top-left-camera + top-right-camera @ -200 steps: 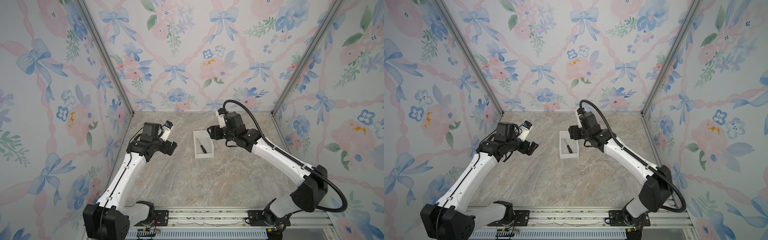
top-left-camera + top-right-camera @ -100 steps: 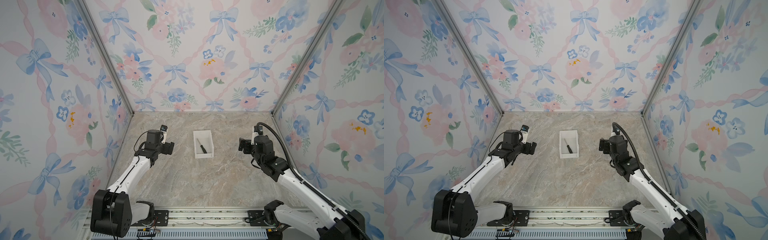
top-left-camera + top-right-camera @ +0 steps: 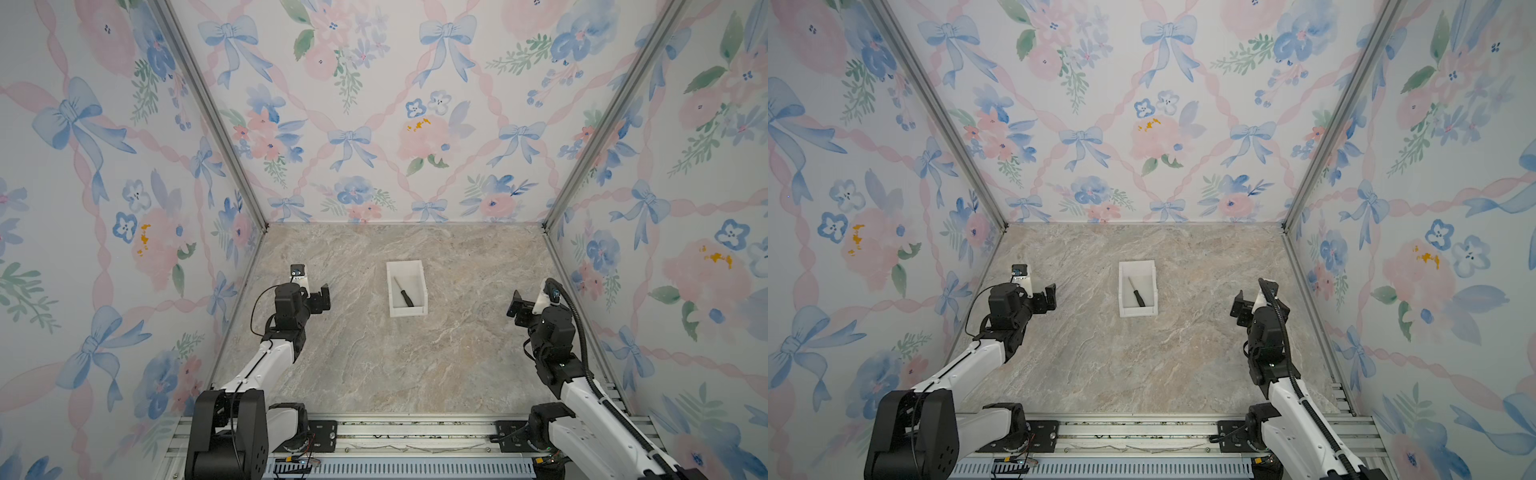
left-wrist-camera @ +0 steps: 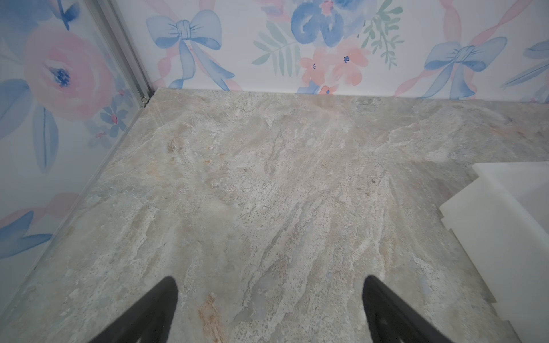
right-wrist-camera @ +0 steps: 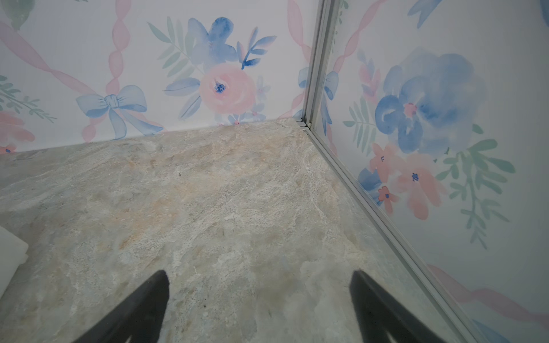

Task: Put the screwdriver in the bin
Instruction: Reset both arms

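Tabletop (image 3: 395, 365), left arm (image 3: 274, 357), right arm (image 3: 555, 332) bent, flanking bin (image 3: 409, 311)

no readable text, labels or numbers anywhere

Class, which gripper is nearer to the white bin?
Left. The left gripper hangs open not far off the bin's left side; the right gripper, also open, is farther off on the opposite side.

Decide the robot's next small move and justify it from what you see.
Probably just settle both arms at rest: the screwdriver already lies inside the bin, and the left gripper and right gripper are open, empty, off to its sides.
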Robot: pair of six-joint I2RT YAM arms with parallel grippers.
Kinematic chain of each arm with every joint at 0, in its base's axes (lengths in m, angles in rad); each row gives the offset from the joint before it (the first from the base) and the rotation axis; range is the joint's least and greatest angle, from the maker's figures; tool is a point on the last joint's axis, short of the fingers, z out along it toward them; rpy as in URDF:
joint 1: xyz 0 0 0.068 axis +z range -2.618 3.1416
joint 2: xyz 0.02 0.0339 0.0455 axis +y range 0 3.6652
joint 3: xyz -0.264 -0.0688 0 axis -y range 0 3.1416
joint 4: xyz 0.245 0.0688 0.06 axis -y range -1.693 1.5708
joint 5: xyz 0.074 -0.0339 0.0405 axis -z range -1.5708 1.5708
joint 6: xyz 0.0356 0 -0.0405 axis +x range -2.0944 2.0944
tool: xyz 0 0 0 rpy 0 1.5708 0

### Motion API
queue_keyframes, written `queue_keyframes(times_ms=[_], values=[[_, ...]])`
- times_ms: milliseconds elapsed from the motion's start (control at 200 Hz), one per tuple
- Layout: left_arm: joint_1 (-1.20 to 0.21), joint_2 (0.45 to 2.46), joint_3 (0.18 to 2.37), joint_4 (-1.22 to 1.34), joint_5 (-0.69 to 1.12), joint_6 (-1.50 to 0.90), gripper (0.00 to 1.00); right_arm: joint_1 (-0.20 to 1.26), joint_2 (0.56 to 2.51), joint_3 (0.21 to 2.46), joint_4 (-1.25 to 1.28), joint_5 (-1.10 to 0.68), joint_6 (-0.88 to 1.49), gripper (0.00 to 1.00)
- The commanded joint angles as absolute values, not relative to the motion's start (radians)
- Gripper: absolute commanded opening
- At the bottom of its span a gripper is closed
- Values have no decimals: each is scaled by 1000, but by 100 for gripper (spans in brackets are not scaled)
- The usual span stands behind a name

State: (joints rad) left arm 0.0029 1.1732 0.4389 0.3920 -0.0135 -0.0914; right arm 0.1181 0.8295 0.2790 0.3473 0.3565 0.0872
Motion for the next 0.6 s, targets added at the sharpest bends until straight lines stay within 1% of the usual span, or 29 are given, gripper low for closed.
queue_keyframes(times_ms=[0, 185, 325, 435, 595], values=[[21, 1184, 360, 574, 3, -108, 98, 78, 921, 216, 619, 315, 44, 97], [33, 1206, 237, 848, -27, -97, 98, 57, 1031, 168, 784, 287, 61, 97], [32, 1265, 217, 958, -14, -97, 98, 58, 1094, 180, 824, 236, 48, 97], [33, 1326, 192, 1084, -22, -88, 98, 58, 1150, 184, 873, 230, 44, 97], [33, 1376, 166, 1161, -23, -80, 98, 58, 1229, 199, 930, 193, 42, 97]])
